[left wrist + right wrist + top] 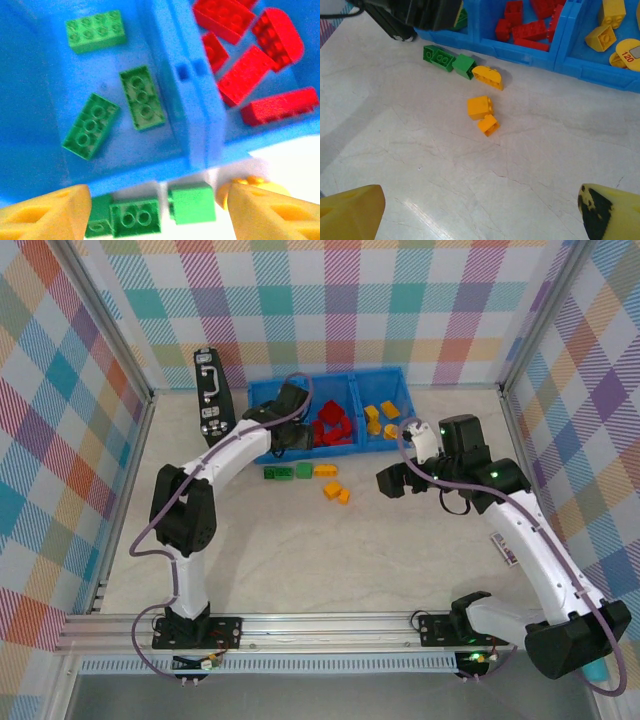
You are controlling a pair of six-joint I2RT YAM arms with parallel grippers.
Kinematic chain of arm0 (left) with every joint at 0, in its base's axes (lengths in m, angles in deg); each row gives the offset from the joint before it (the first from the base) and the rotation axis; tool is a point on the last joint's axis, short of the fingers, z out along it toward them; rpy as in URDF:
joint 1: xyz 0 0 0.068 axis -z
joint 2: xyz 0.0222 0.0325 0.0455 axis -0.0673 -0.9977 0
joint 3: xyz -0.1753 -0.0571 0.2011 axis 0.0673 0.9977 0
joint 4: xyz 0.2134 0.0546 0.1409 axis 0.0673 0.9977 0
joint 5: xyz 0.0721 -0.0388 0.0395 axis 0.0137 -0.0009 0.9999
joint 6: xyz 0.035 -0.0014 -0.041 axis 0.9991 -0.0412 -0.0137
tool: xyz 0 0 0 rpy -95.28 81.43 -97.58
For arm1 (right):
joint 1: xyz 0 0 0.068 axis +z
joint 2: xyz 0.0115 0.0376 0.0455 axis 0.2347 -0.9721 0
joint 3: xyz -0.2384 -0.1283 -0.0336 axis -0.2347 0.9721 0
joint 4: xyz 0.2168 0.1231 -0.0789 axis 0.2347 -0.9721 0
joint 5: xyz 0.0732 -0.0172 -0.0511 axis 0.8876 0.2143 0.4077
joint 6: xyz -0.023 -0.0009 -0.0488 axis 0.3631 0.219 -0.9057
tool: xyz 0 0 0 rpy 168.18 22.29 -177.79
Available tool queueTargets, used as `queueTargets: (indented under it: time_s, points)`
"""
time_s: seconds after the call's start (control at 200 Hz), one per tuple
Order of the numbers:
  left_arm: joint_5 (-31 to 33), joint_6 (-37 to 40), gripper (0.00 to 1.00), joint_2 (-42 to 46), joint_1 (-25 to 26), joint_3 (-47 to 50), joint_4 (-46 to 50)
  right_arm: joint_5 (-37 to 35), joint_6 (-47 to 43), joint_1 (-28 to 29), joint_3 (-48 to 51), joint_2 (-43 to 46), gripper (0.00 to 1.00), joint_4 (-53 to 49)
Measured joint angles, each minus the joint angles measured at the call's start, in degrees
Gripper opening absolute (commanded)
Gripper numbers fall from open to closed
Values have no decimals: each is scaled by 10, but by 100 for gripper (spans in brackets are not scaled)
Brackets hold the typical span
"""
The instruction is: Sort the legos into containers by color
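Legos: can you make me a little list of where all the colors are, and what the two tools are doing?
blue tray left box: green legos
middle box: red legos
right box: yellow legos
loose on table: two green bricks, three yellow pieces
left tool: open, empty, at the tray's near wall
right tool: open, empty, above the table

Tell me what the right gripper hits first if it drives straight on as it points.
The right gripper, open, aims down at bare table just short of two yellow bricks, so likely the table first; depth is unclear, and the bricks could come first.
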Motion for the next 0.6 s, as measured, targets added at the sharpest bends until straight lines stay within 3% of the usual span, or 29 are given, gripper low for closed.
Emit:
queueTargets:
  time_s: [0.195, 0.6]
  points:
    - [-4, -20, 70, 8, 27, 42, 12, 0, 0, 2, 3, 5, 99, 2]
    - [-22, -40, 69, -18, 31, 46, 10, -1, 0, 4, 3, 6, 99, 2]
